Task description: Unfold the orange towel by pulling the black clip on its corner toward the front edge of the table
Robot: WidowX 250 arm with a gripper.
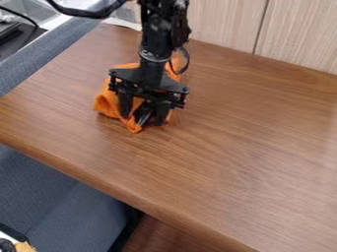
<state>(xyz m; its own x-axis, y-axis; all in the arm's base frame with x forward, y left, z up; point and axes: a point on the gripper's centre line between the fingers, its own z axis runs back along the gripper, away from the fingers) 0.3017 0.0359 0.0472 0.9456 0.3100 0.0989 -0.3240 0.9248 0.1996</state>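
Wood-grain tabletop (230,142) spreads before you, the black arm (155,42) above its far-left part; whether its gripper (143,111) is clenched or released, you can't tell. Around and beneath it lies a crumpled orange cloth (105,104), likely light, limp and unbreakable; pinch a raised fold, not its thin front corner (134,127).

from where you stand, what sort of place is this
Probably an office or lab workspace: a black robot arm hangs over a brown wood-grain table, with pale wood-grain panels behind it and blue-grey upholstery along its near side.
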